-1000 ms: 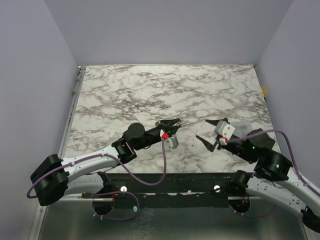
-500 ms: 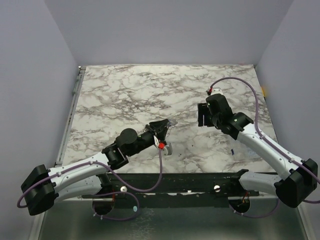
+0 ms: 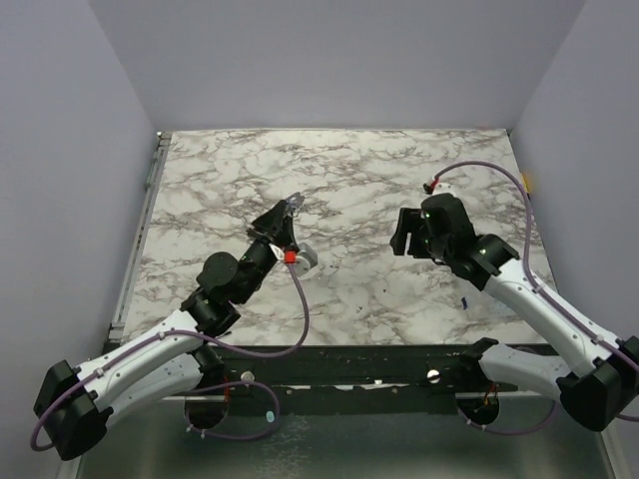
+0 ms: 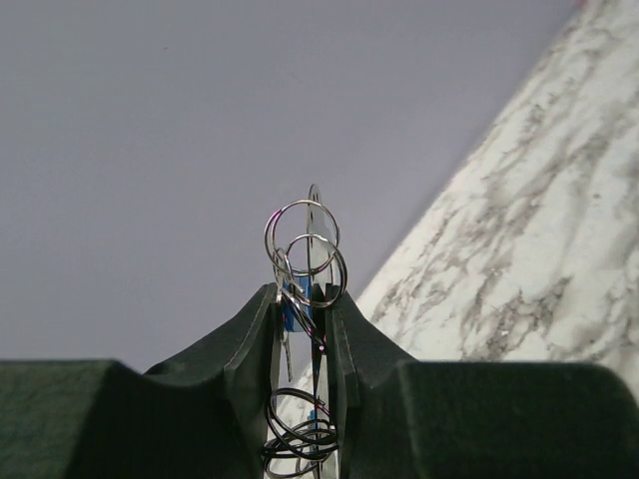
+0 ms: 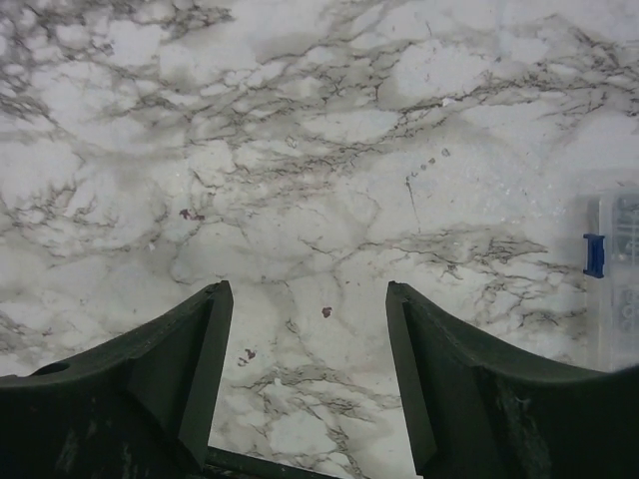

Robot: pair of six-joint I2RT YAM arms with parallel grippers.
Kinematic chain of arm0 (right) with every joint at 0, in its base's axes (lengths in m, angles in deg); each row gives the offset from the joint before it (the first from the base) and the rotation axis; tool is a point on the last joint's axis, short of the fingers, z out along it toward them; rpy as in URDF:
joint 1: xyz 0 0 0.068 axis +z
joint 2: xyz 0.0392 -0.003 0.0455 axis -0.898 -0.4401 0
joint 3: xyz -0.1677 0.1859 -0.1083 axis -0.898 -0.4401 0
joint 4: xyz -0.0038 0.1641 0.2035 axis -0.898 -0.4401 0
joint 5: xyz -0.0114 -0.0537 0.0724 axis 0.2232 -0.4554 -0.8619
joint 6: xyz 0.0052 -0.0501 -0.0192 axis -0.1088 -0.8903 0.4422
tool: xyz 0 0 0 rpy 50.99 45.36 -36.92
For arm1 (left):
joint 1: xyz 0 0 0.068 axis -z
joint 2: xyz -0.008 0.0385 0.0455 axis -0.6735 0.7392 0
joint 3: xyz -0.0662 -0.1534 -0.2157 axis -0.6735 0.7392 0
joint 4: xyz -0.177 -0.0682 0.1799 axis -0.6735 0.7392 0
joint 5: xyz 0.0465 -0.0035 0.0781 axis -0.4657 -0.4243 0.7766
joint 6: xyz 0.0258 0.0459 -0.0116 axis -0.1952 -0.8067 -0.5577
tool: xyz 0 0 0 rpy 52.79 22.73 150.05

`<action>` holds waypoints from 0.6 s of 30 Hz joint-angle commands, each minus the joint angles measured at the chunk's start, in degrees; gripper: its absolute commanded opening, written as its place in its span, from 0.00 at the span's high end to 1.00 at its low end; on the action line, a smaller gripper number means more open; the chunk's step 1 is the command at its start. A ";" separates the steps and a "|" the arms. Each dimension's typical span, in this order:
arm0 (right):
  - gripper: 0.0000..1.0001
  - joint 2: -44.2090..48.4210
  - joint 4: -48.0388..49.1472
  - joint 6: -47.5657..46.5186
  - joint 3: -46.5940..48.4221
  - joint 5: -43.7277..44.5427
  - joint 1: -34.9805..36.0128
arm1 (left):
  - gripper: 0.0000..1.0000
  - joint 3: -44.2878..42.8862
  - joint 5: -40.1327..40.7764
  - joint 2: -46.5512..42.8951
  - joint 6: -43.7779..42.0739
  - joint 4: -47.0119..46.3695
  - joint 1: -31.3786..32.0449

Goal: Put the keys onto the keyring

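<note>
Worktop point(image 3: 349, 170): marbled slab, walled in lilac point(image 3: 329, 60) at the back, left and right. A metal rail point(image 3: 150, 190) runs along its left edge. The near edge meets the arm bases.

Arms: two. Grippers: two, well apart, with bare marble between them.

Left gripper point(image 4: 305, 294): raised over the left-centre of the slab point(image 3: 290, 208), with open room on every side. It is clenched on the keyring point(image 4: 310, 239), a cluster of thin wire loops. Two round loops stand above the fingertips and overlap each other. More loops lie stacked lower down between the fingers; I cannot count them. A thin flat metal strip stands edge-on through the upper loops. A fleck of blue sits pinched at the fingertips, the blue key point(image 4: 291, 315) by its colour, mostly hidden.

Right gripper point(image 5: 307, 289): over the right-centre of the slab point(image 3: 402, 232), pointing down. Its jaws are spread, with nothing between them but marble.

One clear plastic box point(image 5: 614, 279) lies at the right edge of the right wrist view. It carries one blue clasp point(image 5: 594, 254) and stands clear of the fingers.
</note>
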 commanded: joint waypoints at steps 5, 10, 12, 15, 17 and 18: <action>0.20 12.00 2.86 3.46 -0.72 7.46 0.03 | 1.00 -0.43 5.30 -1.00 8.24 -7.42 -3.98; 0.17 17.60 0.58 5.04 -2.07 9.29 0.06 | 1.00 -2.04 1.62 4.14 18.59 -7.40 -5.67; 0.15 20.72 0.50 5.34 -2.96 9.91 0.08 | 1.00 -3.28 -2.95 7.44 25.38 -7.16 -5.86; 0.06 26.04 1.81 5.14 -5.38 10.75 0.08 | 0.99 -7.84 -19.23 13.21 36.34 -2.82 -6.59; 0.00 29.39 1.66 4.79 -6.28 11.03 0.10 | 0.88 -10.81 -30.93 17.53 44.62 -2.36 -7.63; 0.00 30.42 0.91 4.80 -6.27 11.22 0.10 | 0.87 -12.18 -35.44 19.56 46.44 -1.98 -7.88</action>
